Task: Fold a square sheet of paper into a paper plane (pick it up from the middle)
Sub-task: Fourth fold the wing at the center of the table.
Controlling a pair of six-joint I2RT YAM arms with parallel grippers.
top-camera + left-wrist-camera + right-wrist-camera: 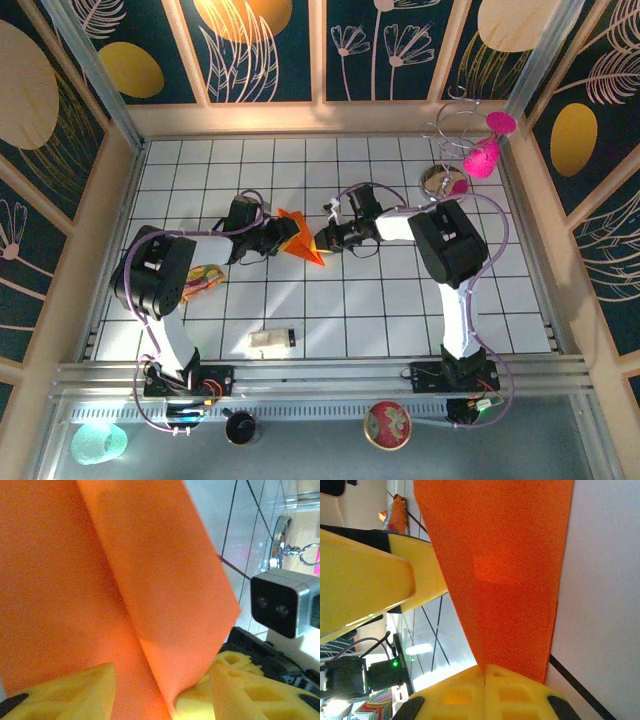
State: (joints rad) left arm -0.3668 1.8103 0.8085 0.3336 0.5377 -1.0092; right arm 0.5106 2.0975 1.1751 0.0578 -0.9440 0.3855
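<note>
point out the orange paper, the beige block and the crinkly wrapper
orange paper (302, 240), top view, middle of the folded sheet
beige block (270, 341), top view, middle of its top face
crinkly wrapper (208, 277), top view, middle of the part showing beside the left arm

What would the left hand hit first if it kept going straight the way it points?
The folded orange paper, standing between its open fingers; beyond that, probably the right hand.
</note>
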